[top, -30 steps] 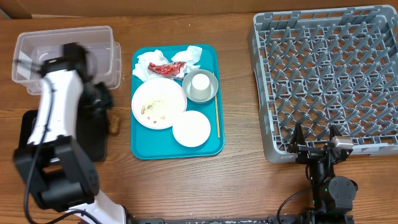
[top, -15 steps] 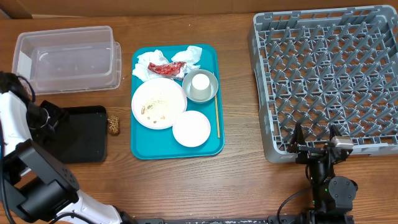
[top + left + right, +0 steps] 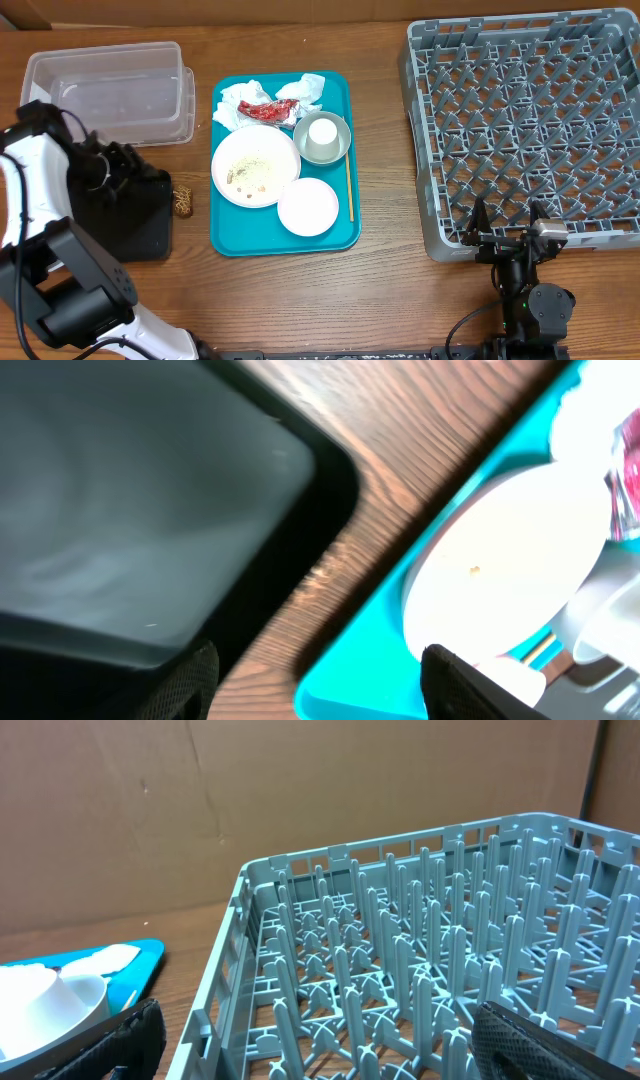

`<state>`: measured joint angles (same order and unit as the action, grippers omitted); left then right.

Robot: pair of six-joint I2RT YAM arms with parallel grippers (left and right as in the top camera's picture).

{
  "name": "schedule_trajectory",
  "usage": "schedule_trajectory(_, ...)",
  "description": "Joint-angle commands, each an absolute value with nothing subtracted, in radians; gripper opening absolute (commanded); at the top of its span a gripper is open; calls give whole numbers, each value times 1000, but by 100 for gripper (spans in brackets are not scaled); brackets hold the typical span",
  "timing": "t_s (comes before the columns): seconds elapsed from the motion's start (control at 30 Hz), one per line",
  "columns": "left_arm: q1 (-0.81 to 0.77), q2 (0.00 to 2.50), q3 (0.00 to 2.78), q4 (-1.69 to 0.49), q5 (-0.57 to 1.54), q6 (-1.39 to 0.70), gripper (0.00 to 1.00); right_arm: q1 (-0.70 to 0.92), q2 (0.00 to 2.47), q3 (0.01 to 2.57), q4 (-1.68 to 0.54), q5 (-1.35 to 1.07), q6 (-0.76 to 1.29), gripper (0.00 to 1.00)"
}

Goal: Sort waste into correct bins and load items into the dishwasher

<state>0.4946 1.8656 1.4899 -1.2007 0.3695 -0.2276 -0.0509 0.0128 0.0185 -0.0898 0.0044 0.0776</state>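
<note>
Left gripper (image 3: 128, 168) has swung in from the table's left edge over the last half second and now hangs above the far rim of the shallow black tray (image 3: 140, 225), while nothing else has shifted. Its wrist view shows the two fingers spread well apart with only bare wood and tray edge between them, so it holds nothing. The small brown food lump (image 3: 183, 203) lies on the table (image 3: 380, 290) just ahead of those fingers, in the gap between the black tray and the teal serving tray (image 3: 235, 235); the open stance probably readies a reach for it. The clear plastic tub (image 3: 185, 100) sits just behind the gripper, and the large white plate (image 3: 255, 165) with its crumbs lies farther ahead on the teal tray. Right gripper (image 3: 507, 222) rests opened wide, empty, over the near edge of the grey dish rack (image 3: 520, 110), likely parked to stay out of the way.
</note>
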Motion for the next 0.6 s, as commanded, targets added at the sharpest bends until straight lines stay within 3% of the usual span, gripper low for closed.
schedule_trajectory(0.0,420,1877,1481,-1203,408,-179,68,-48,3,8,-84,6,75,100)
schedule_trajectory(0.13,317,1877,1481,-1193,354,-179,69,-48,3,8,-84,6,75,100)
schedule_trajectory(0.3,180,1877,1481,-1186,65,-286,69,-48,3,8,-84,6,75,100)
schedule_trajectory(0.47,105,1877,1481,-1185,-31,-330,66,-48,3,8,-84,6,75,100)
schedule_trajectory(0.57,102,1877,1481,-1192,-75,-330,53,-48,3,8,-84,6,75,100)
